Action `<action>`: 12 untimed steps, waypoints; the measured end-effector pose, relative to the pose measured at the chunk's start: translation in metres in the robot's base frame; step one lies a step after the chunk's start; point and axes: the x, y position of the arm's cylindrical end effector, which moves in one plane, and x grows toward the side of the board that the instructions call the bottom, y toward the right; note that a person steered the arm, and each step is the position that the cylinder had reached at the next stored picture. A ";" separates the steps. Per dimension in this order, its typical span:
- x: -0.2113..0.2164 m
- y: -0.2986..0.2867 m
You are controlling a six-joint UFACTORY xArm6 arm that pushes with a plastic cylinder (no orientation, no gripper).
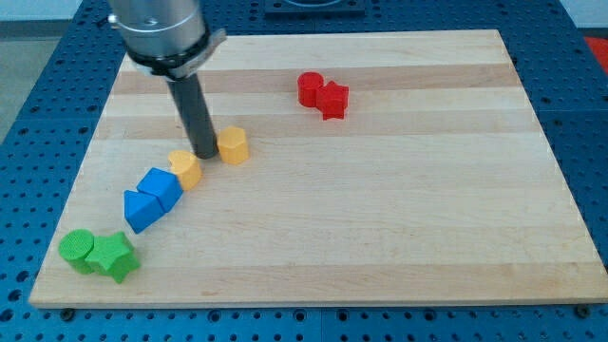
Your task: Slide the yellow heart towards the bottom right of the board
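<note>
My tip (pixel 206 152) set just left of yellow block (pixel 234 146), yellow heart (pixel 186 169) below-left of it, no jaws fitted, nothing held.

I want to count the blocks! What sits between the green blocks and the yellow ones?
In the camera view, two blue blocks sit between the green blocks and the yellow blocks, making one slanted line. My tip rests between the two yellow ones.

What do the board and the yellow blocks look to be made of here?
The board looks like light wood with a smooth finish: pale lengthwise grain bands show.

The two yellow blocks, one at the view's right of my tip and one just below-left of it, look like matte painted wood or plastic; the uniform colour leaves that open.
</note>
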 end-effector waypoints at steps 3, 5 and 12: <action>-0.015 -0.052; 0.017 -0.101; 0.017 0.089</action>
